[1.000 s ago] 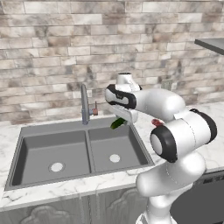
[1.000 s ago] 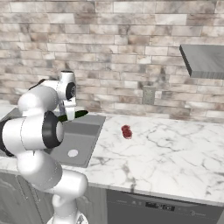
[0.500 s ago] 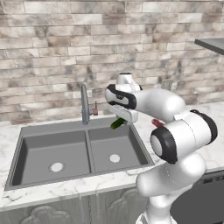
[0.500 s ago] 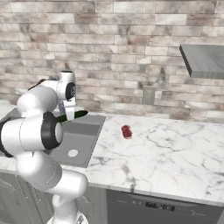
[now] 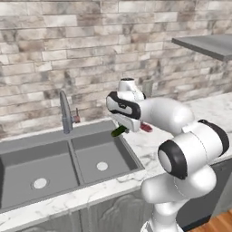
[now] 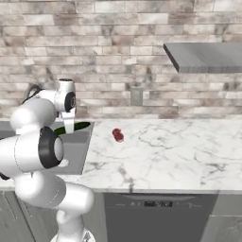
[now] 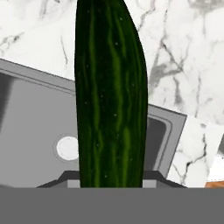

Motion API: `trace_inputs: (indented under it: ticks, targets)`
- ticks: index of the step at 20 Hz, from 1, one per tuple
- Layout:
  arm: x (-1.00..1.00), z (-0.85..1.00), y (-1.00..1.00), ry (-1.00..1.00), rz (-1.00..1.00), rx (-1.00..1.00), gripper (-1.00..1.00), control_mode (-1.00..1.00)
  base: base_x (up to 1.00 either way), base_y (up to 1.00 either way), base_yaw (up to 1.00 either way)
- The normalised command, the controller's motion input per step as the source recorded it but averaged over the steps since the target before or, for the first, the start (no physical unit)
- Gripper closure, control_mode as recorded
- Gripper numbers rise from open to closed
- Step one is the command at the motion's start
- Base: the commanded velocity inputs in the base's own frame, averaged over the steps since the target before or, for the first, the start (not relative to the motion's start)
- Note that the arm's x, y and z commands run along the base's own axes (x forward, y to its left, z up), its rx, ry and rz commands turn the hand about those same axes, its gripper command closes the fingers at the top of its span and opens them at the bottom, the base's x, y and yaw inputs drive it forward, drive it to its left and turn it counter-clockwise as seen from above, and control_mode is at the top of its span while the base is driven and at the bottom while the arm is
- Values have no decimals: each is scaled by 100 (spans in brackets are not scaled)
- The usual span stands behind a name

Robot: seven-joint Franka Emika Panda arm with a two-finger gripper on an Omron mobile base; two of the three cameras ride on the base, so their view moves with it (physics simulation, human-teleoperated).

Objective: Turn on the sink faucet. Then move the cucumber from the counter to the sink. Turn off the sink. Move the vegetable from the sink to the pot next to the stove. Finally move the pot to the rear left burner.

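Sink (image 5: 54, 156) right basin below; end effector (image 5: 121, 128) clamped on cucumber (image 5: 118, 131) (held above rim, near counter (image 6: 165, 151)).

My arm (image 5: 181, 136) is built from glossy white, rounded shells, fat and tubular, each link swelling into a ball-like housing at the joint. Where two links meet I see dark, near-black bands and round black end caps; one big black disc faces me on the elbow housing (image 6: 46, 147) in the right base view. The hand section (image 5: 123, 105) carries a black band wrapped round its white casing, topped by a short white cylindrical cap. My lower column (image 6: 71, 203) is the same smooth white, thick and bulbous. No cables, screws or printed markings are legible on any shell.
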Motion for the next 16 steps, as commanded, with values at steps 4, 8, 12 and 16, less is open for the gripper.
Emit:
trace_inputs:
  ticks: [4,8,12,16]
  targets:
    - [0,0,0,0,0,0,100,100,-5,-32,-41]
    - [0,0,0,0,0,0,100,100,-4,-29,-43]
    - [0,0,0,0,0,0,100,100,-3,-35,-47]
    - [0,0,0,0,0,0,100,100,0,-29,-50]
